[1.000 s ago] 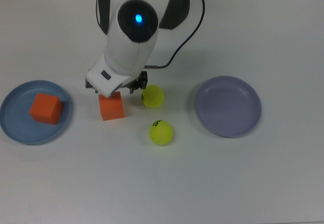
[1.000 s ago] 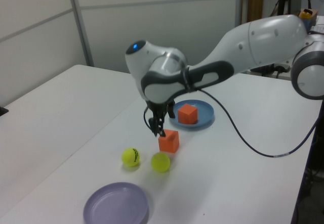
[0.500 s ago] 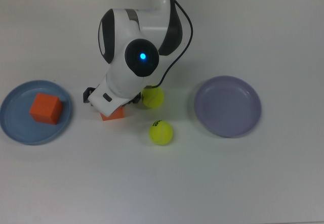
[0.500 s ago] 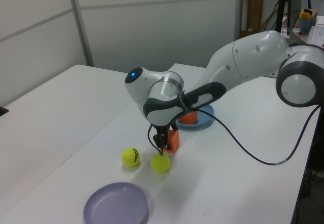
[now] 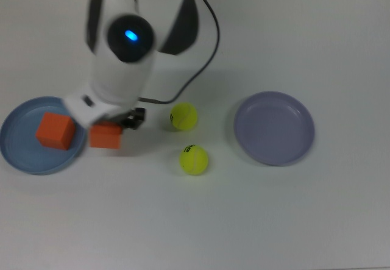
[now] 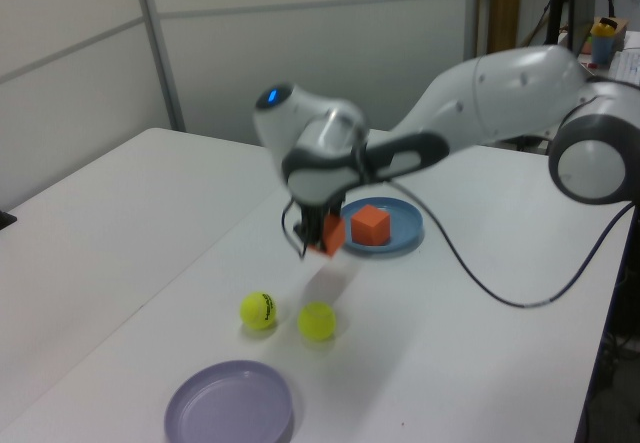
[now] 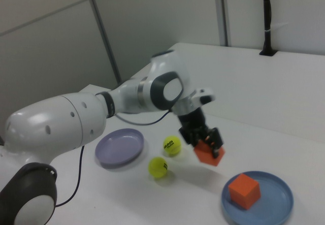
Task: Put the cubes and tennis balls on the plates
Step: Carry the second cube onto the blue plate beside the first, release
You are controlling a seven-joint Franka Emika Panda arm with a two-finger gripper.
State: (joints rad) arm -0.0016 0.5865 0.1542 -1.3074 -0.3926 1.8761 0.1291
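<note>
In the top view, one cube (image 5: pixel 55 130) sits on the left plate (image 5: pixel 18 154); two balls (image 5: pixel 184 116) (image 5: pixel 194 159) lie between the plates (image 5: pixel 274 128).

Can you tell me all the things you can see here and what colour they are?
cube on plate: one, orange, sitting on the blue plate.
held cube: one, orange, lifted off the table in the gripper, beside the blue plate.
tennis balls: two, yellow-green, on the table between the plates.
blue plate: one, light blue, at the top view's left.
purple plate: one, lavender, empty, at the top view's right.
table: one, white.
cable: one, black, running along the arm.
arm: one, white and grey.
gripper: one, dark, shut on the held cube.
</note>
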